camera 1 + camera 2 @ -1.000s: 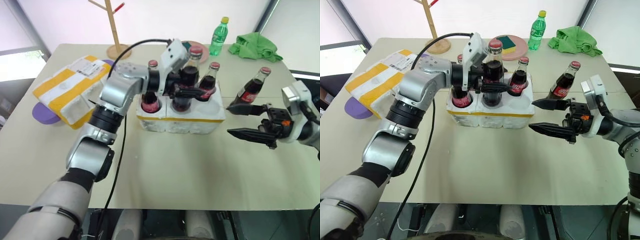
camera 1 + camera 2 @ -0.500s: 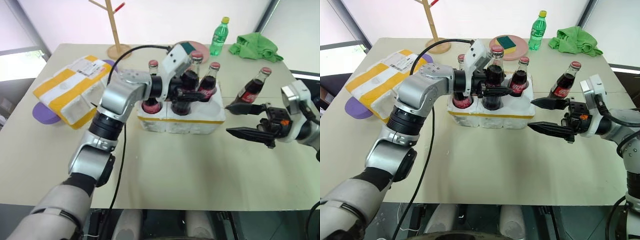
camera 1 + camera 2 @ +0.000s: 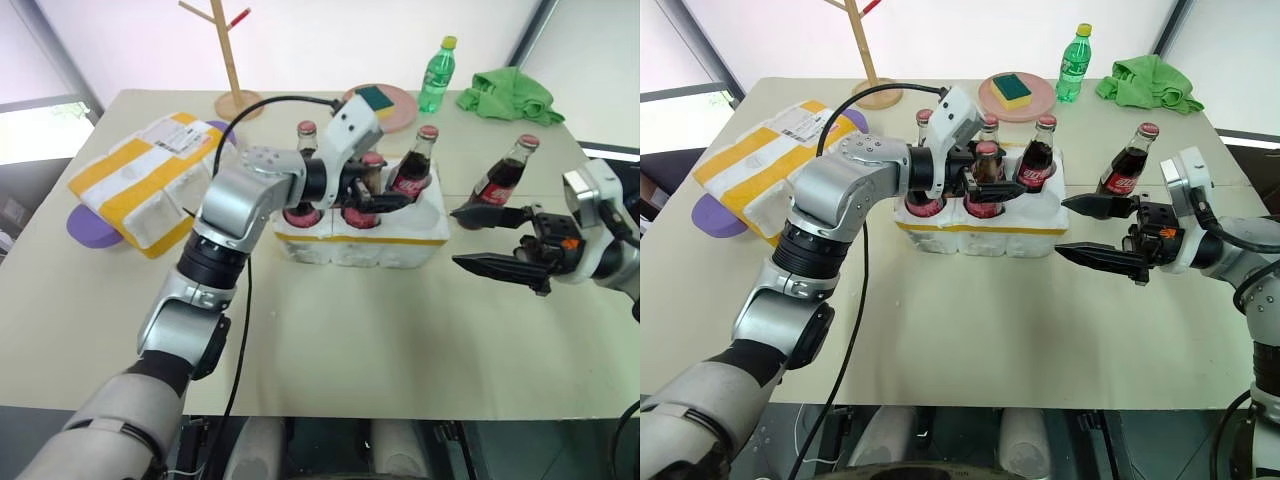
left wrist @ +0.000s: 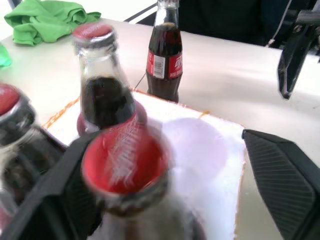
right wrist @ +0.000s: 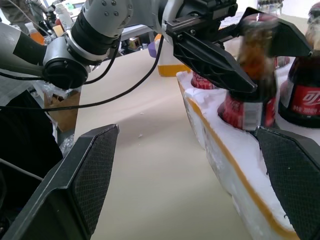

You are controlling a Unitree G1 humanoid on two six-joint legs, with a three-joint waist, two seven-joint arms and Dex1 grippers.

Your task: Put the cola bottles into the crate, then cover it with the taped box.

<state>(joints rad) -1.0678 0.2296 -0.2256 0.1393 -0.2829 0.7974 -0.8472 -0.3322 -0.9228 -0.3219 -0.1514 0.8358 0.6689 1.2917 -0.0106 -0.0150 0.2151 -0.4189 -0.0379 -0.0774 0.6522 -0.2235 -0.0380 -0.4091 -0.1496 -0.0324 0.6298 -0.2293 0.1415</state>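
bottle (image 3: 366, 190) has dropped into the front middle well of the crate (image 3: 362, 238); my left gripper (image 3: 377, 187) fingers just spread wide around its neck. right gripper (image 3: 492, 240) wide, empty. one bottle (image 3: 500, 180) still on counter (image 3: 400, 330); taped box (image 3: 140, 175) waits far left.

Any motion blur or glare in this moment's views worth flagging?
Left wrist view: the nearest cola bottle is smeared, its red cap streaked; the standing bottle behind is sharp. Right wrist view: the bottle between the left end effector fingers is blurred. Head views: crisp, bright backlight above the table.
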